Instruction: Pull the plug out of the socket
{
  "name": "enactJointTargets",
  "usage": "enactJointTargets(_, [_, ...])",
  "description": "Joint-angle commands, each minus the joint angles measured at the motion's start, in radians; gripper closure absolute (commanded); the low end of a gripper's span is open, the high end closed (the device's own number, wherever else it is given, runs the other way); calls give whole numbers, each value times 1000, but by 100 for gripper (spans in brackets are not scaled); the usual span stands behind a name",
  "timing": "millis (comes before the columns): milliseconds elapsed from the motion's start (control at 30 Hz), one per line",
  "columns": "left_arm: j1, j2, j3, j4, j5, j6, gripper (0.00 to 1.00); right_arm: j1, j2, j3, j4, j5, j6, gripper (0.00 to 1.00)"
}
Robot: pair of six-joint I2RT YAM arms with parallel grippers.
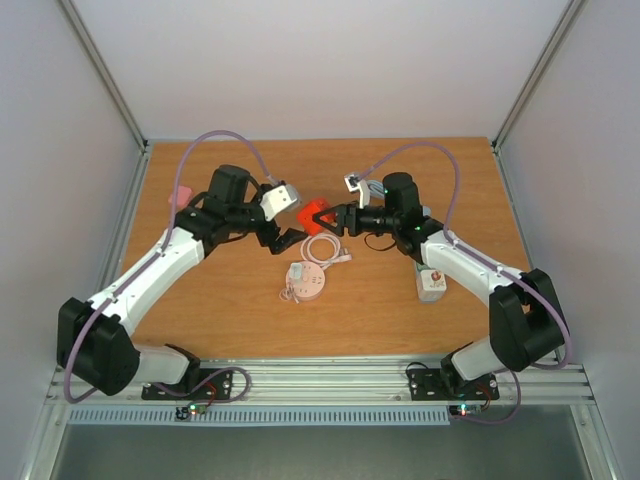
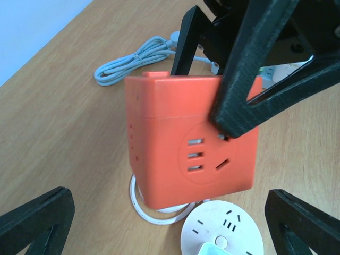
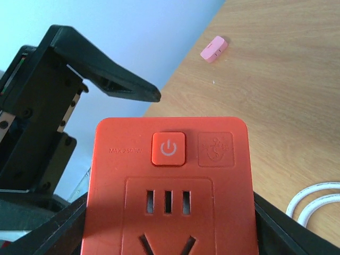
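Observation:
My right gripper [image 1: 333, 221] is shut on an orange cube socket [image 1: 317, 214] and holds it above the table; the cube fills the right wrist view [image 3: 170, 186], with its power button up. In the left wrist view the cube [image 2: 180, 143] hangs in front of my left gripper [image 2: 170, 223], clamped by the right arm's black fingers [image 2: 249, 79]. My left gripper [image 1: 282, 238] is open and empty, just left of the cube. Below it lies a round white socket [image 1: 303, 285] with a pale plug [image 1: 297, 271] in it; the plug's top shows in the left wrist view [image 2: 215, 249].
A coiled white cable [image 1: 325, 248] lies on the wooden table [image 1: 230, 300] under the cube. A white adapter with a red button [image 1: 432, 282] lies at the right. A small pink block [image 1: 182, 196] sits at the far left, also seen in the right wrist view [image 3: 214, 49].

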Motion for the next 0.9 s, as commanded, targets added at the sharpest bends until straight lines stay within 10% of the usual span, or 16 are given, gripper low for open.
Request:
enactJointTargets(0, [-41, -6, 8, 68, -81, -72, 0, -4, 23, 23, 89, -4, 105, 70])
enactJointTargets(867, [-133, 108, 30, 159, -214, -133, 18, -4, 77, -24, 185, -81, 251, 68])
